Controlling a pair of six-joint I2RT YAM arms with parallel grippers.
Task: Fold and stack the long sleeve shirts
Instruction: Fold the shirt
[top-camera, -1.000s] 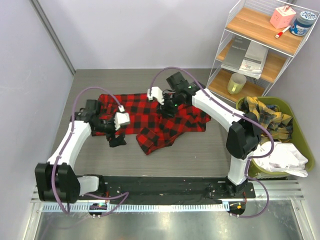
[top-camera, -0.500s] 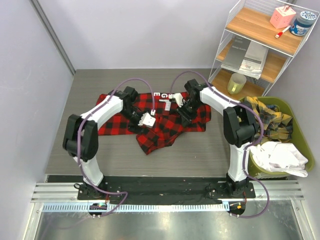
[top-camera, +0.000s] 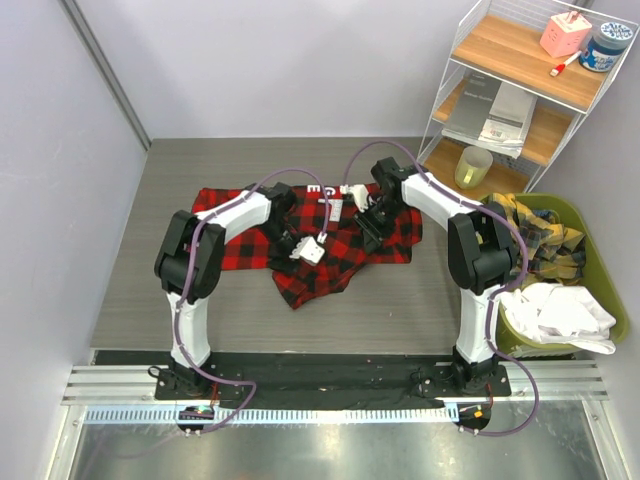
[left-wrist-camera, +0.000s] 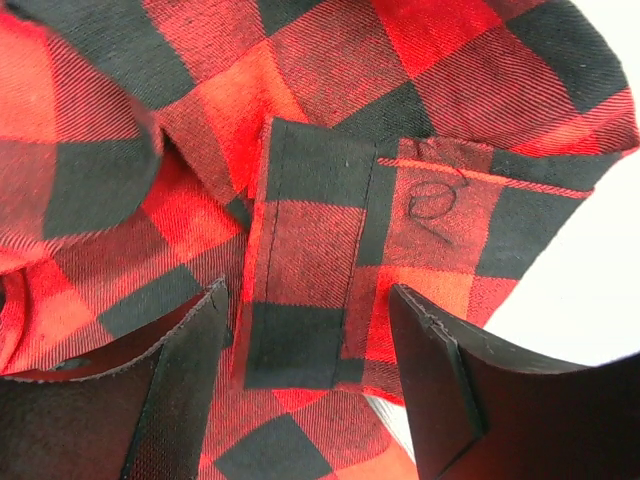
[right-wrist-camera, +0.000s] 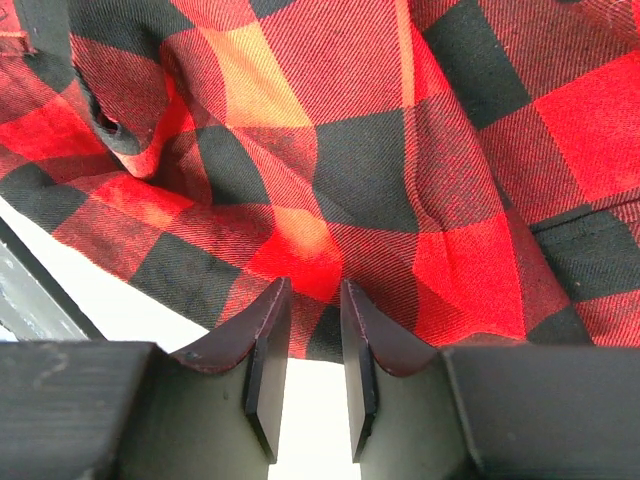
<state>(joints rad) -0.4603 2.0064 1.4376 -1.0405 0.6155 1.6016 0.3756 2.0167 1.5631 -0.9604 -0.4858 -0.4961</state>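
Left gripper: jaws well apart, straddling a stitched cuff of the red-and-black buffalo-check flannel long sleeve shirt; can't tell if it's clamped.
Right gripper: jaws nearly together, not gripping the shirt.
Shirt: crumpled at mid-table on the grey wood-grain table, both grippers down on its middle.
Patch: white lettered patch at the shirt's far edge.

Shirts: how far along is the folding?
Done: nothing; the red shirt lies rumpled, unfolded. In hand: right gripper holds nothing, left gripper straddles a cuff. Left: fold it, then the clothes in the bin.
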